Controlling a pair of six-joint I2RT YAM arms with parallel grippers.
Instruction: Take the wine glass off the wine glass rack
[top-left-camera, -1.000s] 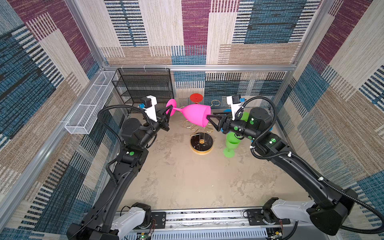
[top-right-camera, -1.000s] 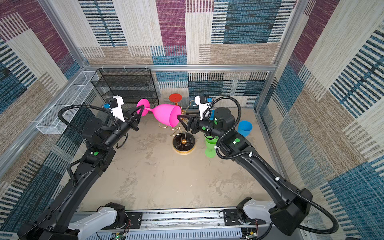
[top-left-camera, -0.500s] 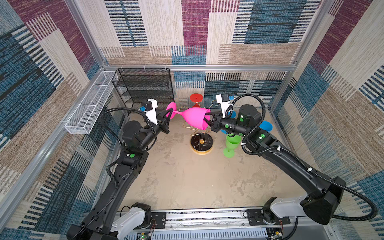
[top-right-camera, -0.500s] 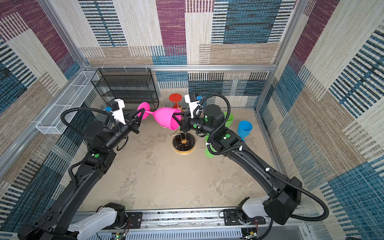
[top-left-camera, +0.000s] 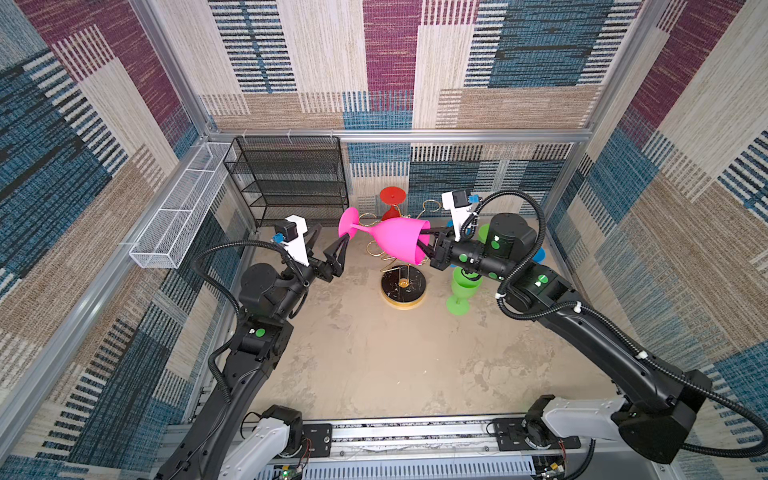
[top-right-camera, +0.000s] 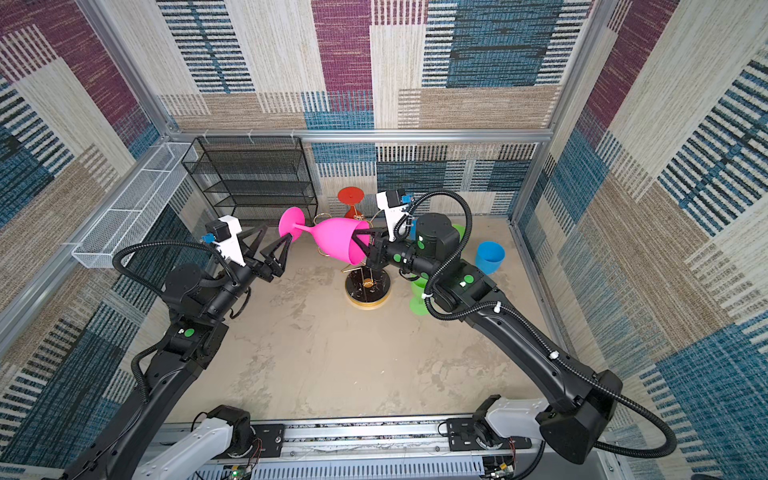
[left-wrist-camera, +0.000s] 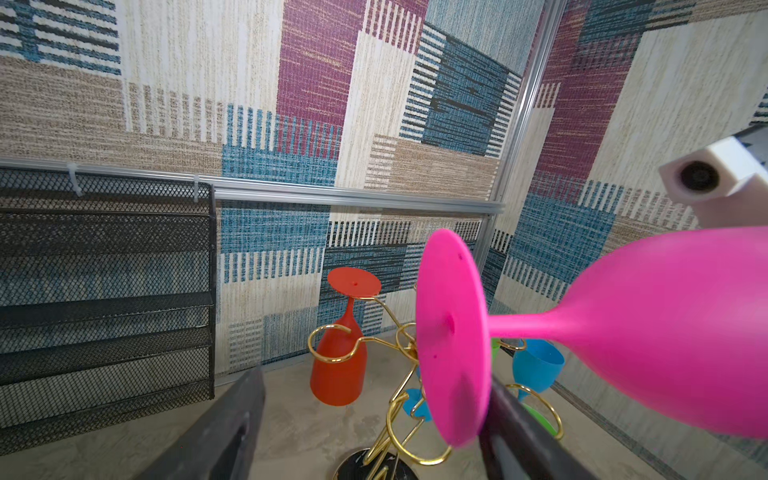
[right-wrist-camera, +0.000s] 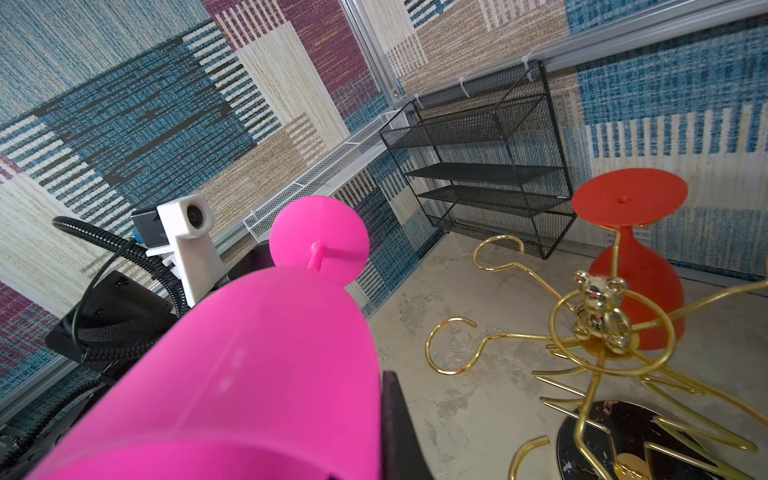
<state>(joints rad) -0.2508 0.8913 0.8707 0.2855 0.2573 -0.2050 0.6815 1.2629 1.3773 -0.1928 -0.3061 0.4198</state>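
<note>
Over to the right gripper (top-left-camera: 426, 246): pinched tight on the rim of the pink wine glass (top-left-camera: 397, 241), with one finger inside the bowl and one outside. Carried sideways, apart from the wine glass rack (top-left-camera: 392, 287), up above its gold arms with the foot aimed at the left gripper (top-left-camera: 331, 236). Spread wide over there, grasping nothing. Sitting right by one fingertip (left-wrist-camera: 523, 432), that pink foot. Touching or just shy, hard to call from the wrist view. Behind, hung upside down in a rack ring, a red glass (top-left-camera: 392, 195). Standing beside the base, under the right arm, a green glass (top-left-camera: 463, 286).
</note>
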